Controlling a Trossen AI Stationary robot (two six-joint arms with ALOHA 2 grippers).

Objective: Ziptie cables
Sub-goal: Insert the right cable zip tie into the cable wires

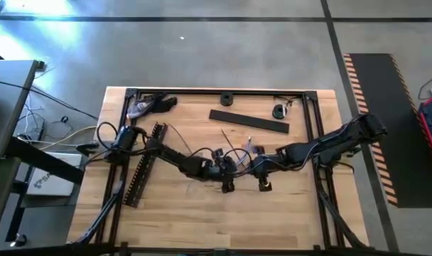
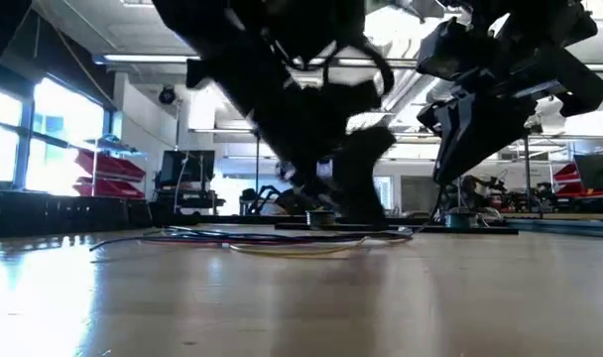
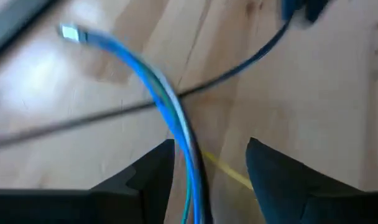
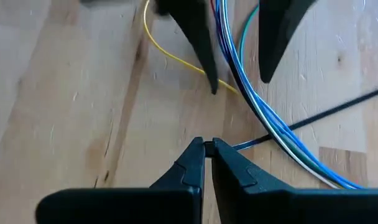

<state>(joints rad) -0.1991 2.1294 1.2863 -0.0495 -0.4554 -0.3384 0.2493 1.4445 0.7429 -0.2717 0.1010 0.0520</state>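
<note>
Across the pale wooden table [image 1: 195,213], edged by a black metal frame, parked off to the sides: one long flat black slotted plastic strip [image 1: 141,167] at the left and a plain flat black bar [image 1: 248,121] toward the far edge, likely to keep the middle free for work. Meeting at mid-table, both dark arms, lowered close to the wood.

Left end effector [image 3: 207,167] spread wide and set astride the cables [image 4: 254,102], a bundle of thin blue, white and green wires lying loose on the table, with a yellow strand [image 4: 170,57] curling off beside. Probably placed so as to gather the strands once closed. Nothing gripped yet.

Right end effector [image 4: 205,147] closed to a hairline slit, just beside the bundle, near where a thin black strand [image 4: 338,111] crosses it. One fine bluish wire running up to the tips, though whether pinched cannot be told. Judged as steadying or fetching a single strand.
</note>
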